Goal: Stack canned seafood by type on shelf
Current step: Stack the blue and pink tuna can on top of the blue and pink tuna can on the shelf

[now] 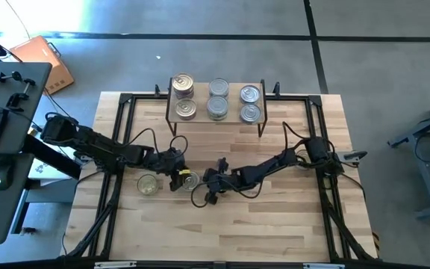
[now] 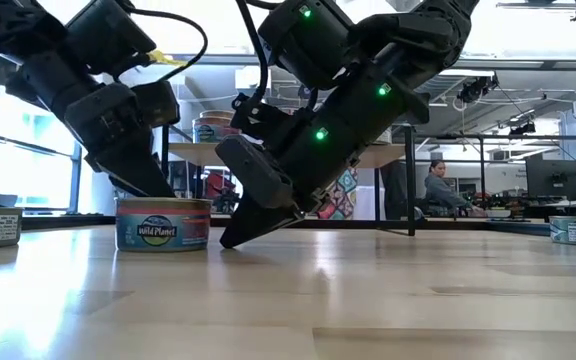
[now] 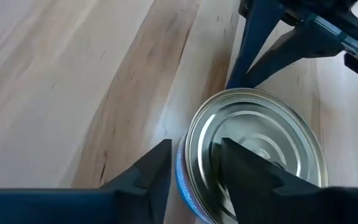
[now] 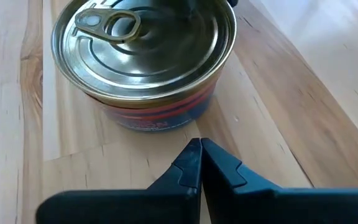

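Wood worktop (image 1: 275, 224): light butcher-block boards, with a black frame around the edge.
Shelf (image 1: 216, 98): a small wood rack on thin black legs, at the far edge of the worktop.
Tins on the shelf: six spots in two rows. The gold-topped tins (image 1: 183, 84) are at the left end, the middle tins (image 1: 217, 106) are silvery, and the silvery tins (image 1: 250, 95) at the right end show their pull tabs.
Blue tin (image 1: 189, 179): it stands on the worktop, well in front of the shelf, right between the two grippers. Its side is blue with a red band and its lid is silvery with a pull tab (image 4: 120, 23). The low view shows "Wild Planet" on its label (image 2: 163, 225).
Left gripper (image 3: 194, 177): its fingers are parted, one on each side of the blue tin's rim, one finger (image 3: 244, 171) over the lid and the other outside the wall. It is not squeezing the tin.
Right gripper (image 4: 200, 163): its fingers are pressed together with nothing between them. The tips point at the blue tin from just beside it and do not touch it.
Other tin (image 1: 148, 184): it stands on the worktop just left of the blue tin, under the left arm.
Person (image 2: 446, 190): sits at a desk in the room far behind the shelf.
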Robot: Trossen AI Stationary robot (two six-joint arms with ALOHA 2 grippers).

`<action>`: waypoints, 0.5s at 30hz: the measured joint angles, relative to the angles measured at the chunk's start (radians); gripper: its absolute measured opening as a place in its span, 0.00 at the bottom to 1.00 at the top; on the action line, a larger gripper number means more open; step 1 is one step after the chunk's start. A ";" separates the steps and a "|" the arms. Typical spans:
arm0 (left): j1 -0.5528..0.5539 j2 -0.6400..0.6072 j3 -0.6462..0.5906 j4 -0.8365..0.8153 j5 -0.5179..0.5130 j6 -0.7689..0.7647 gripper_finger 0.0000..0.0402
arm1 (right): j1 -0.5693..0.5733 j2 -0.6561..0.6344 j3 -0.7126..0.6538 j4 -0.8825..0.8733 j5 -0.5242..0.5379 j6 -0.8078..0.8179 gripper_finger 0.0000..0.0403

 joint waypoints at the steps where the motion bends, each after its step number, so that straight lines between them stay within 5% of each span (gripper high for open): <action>1: 0.003 -0.001 0.000 -0.001 0.004 0.001 0.30 | 0.000 0.000 0.000 0.000 0.000 0.000 0.00; 15: -0.010 -0.193 0.005 -0.077 0.019 0.140 0.17 | 0.001 0.001 -0.001 0.012 0.000 -0.007 0.00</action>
